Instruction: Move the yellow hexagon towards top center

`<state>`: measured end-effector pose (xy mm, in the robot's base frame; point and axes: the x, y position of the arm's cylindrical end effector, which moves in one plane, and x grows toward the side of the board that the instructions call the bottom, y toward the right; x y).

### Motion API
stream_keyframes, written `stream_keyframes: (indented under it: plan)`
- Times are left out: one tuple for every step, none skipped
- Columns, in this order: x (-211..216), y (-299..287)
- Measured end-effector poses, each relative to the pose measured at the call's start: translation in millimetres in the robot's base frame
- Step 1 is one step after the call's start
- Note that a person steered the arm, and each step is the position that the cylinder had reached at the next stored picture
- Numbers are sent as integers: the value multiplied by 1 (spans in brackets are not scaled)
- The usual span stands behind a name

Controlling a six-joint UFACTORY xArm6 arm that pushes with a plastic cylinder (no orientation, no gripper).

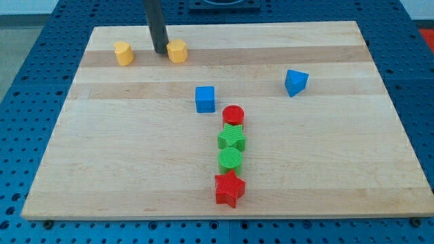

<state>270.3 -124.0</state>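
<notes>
A yellow hexagon (177, 51) lies near the top of the wooden board (135, 169), left of centre. My tip (160, 52) stands just at its left side, touching or almost touching it. A second yellow block (123, 53), whose shape I cannot make out, lies further to the view's left, apart from the tip.
A blue cube (205, 99) sits near the middle. A blue triangular block (296, 82) is to the right. A column runs downward from the centre: red cylinder (233, 115), green star (232, 139), green cylinder (230, 159), red star (229, 188).
</notes>
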Motion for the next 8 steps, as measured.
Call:
stream_keyframes:
  plan:
    - [0,30]
    - [0,58]
    - [0,85]
    - [0,103]
    - [0,86]
    - [6,63]
    - [42,68]
    - [51,74]
